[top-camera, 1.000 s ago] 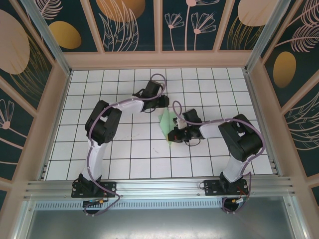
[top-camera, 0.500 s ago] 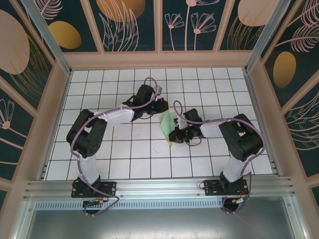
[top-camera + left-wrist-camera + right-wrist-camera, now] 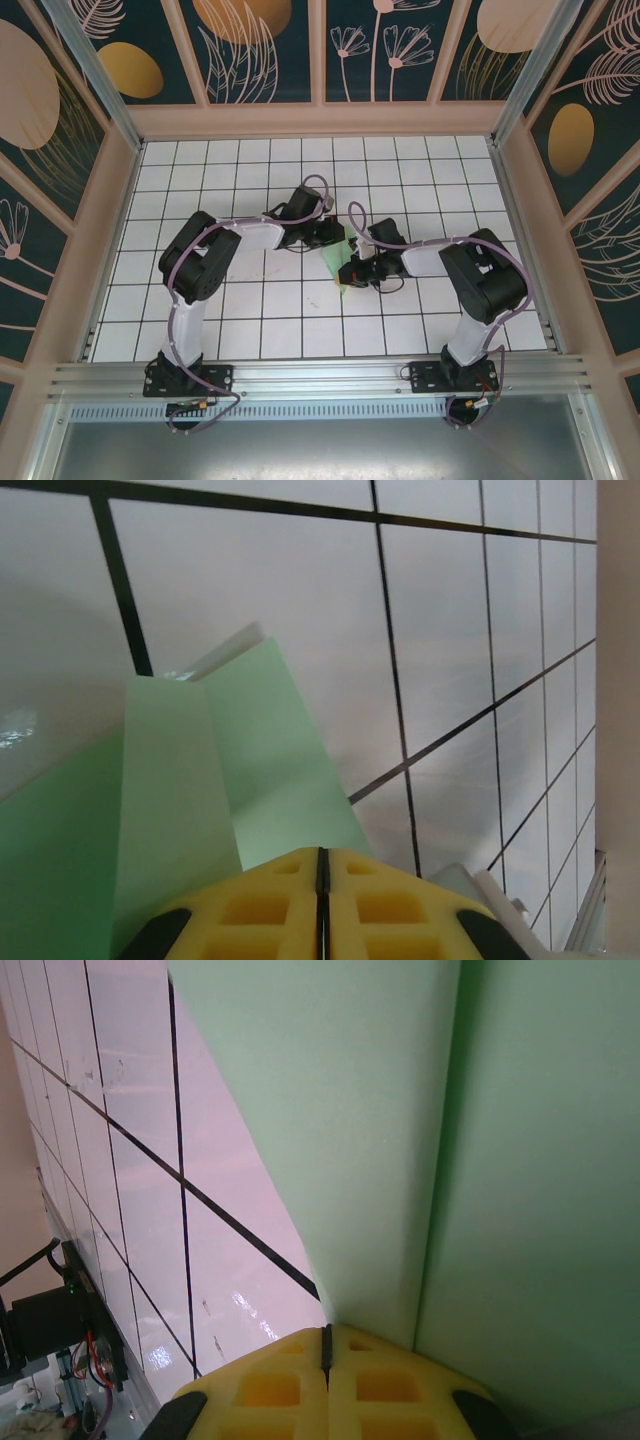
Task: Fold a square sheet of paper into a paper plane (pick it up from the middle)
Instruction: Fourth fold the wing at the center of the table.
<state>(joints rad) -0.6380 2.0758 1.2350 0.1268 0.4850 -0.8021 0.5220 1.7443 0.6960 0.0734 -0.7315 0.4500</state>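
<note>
— Lying where, the sheet of paper?
— On the white tiled table, just right of centre. It is partly folded into a narrow pale green strip, running near to far between the two grippers.
— Flat?
— Not quite. The left wrist view shows one panel standing up off the tiles, and the right wrist view shows a long crease running toward the fingers.
— The left gripper?
— At the strip's far end, yellow pads slightly apart, with a narrow gap between them. The green reaches them, but I cannot tell if any is pinched.
— The right gripper?
— At the near end, pads closed tight, paper edge meeting the tips. Again, I cannot tell if it is pinched.
</note>
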